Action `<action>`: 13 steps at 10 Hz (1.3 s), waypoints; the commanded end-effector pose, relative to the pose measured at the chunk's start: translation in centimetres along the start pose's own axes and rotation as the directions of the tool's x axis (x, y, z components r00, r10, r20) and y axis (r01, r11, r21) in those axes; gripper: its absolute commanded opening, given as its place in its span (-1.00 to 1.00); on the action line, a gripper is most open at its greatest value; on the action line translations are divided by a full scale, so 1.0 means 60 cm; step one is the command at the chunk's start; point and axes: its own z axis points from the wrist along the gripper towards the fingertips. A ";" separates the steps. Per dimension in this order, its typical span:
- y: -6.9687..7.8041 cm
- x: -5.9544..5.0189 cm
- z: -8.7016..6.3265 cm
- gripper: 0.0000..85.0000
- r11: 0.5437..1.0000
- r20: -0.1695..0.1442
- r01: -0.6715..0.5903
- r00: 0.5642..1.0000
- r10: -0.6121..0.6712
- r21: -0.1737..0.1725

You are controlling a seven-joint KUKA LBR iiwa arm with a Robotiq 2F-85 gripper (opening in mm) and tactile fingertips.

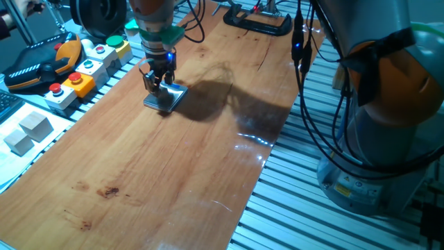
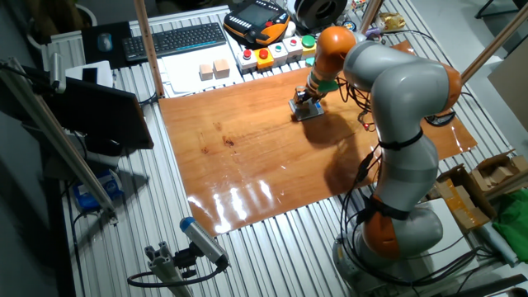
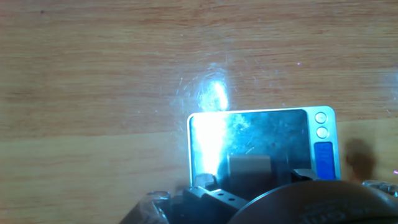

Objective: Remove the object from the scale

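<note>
The scale (image 3: 261,134) is a small silvery plate with a blue display, lying on the wooden table. It also shows in one fixed view (image 1: 168,99) and in the other fixed view (image 2: 311,112). The object (image 3: 249,167), a tiny beige-grey cube, sits on the plate's near part. My gripper (image 3: 252,180) hangs low over the scale, with one fingertip (image 3: 203,182) left of the cube and the other to its right. Small gaps show on both sides, so the jaws stand open around it. The gripper also shows in both fixed views (image 1: 158,83) (image 2: 307,101).
Coloured button boxes (image 1: 83,73) line the table's far left edge, with an orange pendant (image 1: 41,66) behind. Two larger pale cubes (image 1: 28,132) lie off the board. A black clamp (image 1: 257,21) sits at the far end. A keyboard (image 2: 173,40) lies beyond the table.
</note>
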 end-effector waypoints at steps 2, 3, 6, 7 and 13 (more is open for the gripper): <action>0.000 -0.001 0.005 0.47 1.000 -0.002 0.022 1.000 -0.022 0.000; 0.000 -0.001 0.006 0.46 1.000 -0.003 0.031 1.000 -0.031 0.000; 0.001 -0.002 0.011 0.40 0.998 -0.007 0.059 0.998 -0.059 0.009; 0.001 -0.002 0.012 0.36 0.998 -0.008 0.063 0.998 -0.063 0.011; 0.001 -0.002 0.013 -0.40 0.998 -0.013 0.066 0.998 -0.065 0.009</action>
